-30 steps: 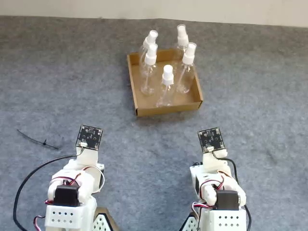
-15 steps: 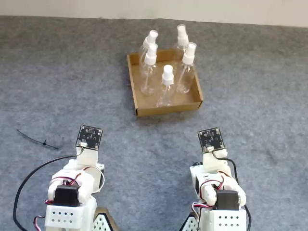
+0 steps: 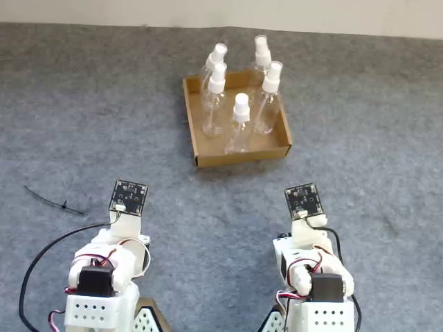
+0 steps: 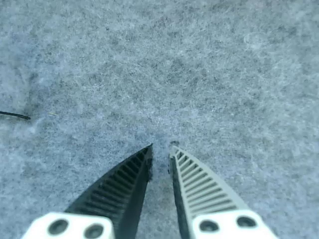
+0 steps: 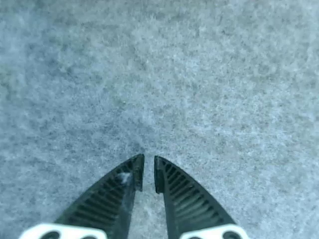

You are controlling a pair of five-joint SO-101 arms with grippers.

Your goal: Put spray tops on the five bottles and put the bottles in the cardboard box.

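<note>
Nearest the camera, the two arms sit folded back at the near edge of the bench [image 3: 374, 138], which is covered in grey felt. The left arm [image 3: 104, 270] and the right arm [image 3: 313, 271] each carry a small dark circuit board at the front.

The left gripper [image 4: 161, 148] points down at bare felt. Its black finger [image 4: 124, 184] and pale finger [image 4: 199, 186] are drawn together to a thin slit, with nothing between them. The right gripper [image 5: 148, 158] is likewise closed down to a narrow gap over bare felt and holds nothing.

A thin black tie [image 3: 55, 202] lies on the felt near the left arm, on its outer side.

Farther out, well apart from both grippers, the shallow cardboard box [image 3: 195, 135] rests flat near the middle of the bench. Five clear bottles stand upright in it, each with a white spray top fitted. The front bottle [image 3: 239, 128] is closest to the near wall. Behind it are the left middle bottle [image 3: 213, 104] and the right middle bottle [image 3: 268, 100]. The far left bottle [image 3: 216, 59] and the far right bottle [image 3: 261, 54] rise at the box's far wall.
</note>
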